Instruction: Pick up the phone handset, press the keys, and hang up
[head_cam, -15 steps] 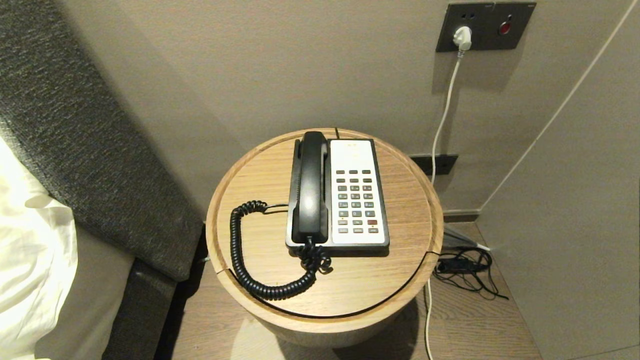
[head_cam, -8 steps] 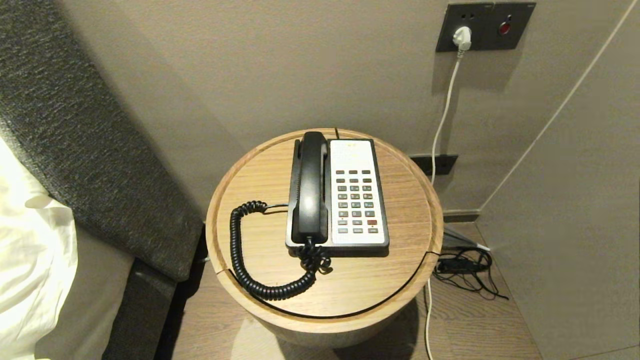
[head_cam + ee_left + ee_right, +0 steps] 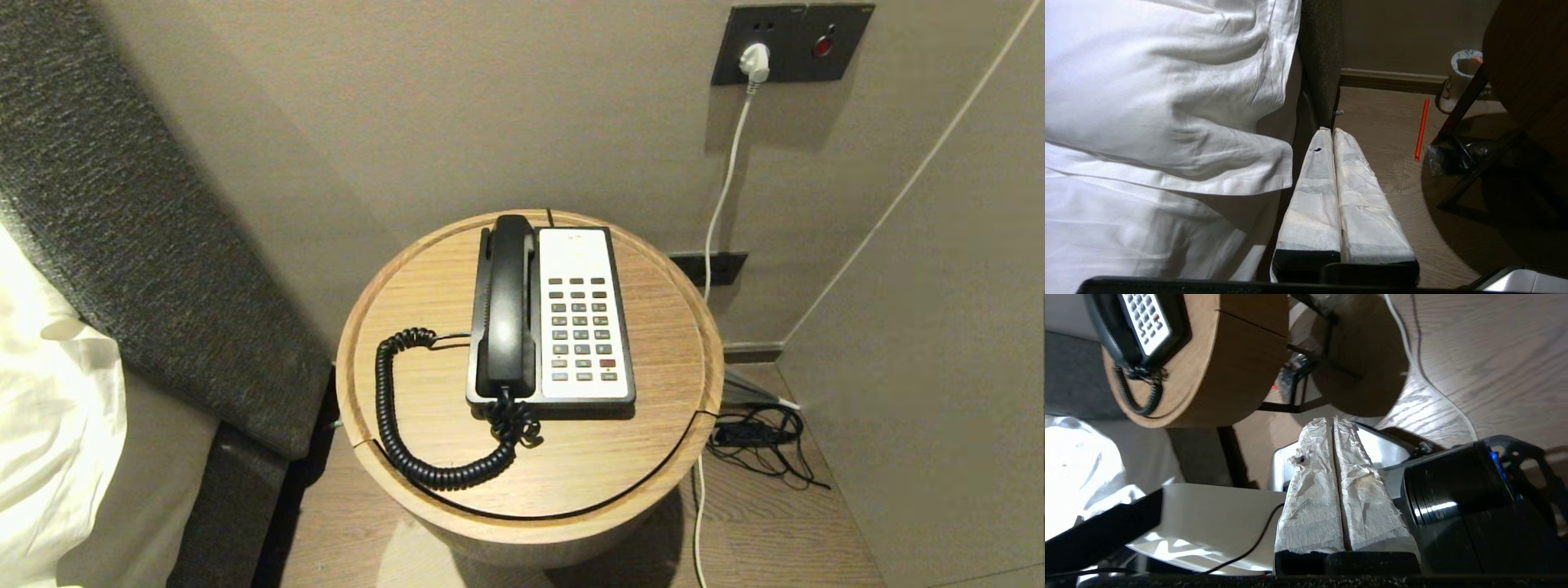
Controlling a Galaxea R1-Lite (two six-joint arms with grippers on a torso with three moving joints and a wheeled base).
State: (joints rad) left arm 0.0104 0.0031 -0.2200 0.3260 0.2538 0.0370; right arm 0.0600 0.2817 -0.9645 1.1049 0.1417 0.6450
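Note:
The black phone handset (image 3: 508, 306) lies in its cradle on the left side of the black-and-white phone base (image 3: 584, 318). The grey keys (image 3: 580, 327) sit on the base's white panel. A black coiled cord (image 3: 400, 425) loops from the handset's near end over the round wooden table (image 3: 653, 441). Neither arm is in the head view. My left gripper (image 3: 1332, 131) is shut and empty, low beside the bed, over the floor. Below the table top, my right gripper (image 3: 1332, 419) is shut and empty; the phone (image 3: 1143, 322) and its cord show far off in its view.
A bed with white linen (image 3: 49, 408) and a grey padded headboard (image 3: 147, 237) stands to the left of the table. A white cable (image 3: 722, 188) runs down from a wall socket (image 3: 755, 57), and black cables (image 3: 759, 441) lie on the floor at the right. An orange stick (image 3: 1421, 128) lies on the floor.

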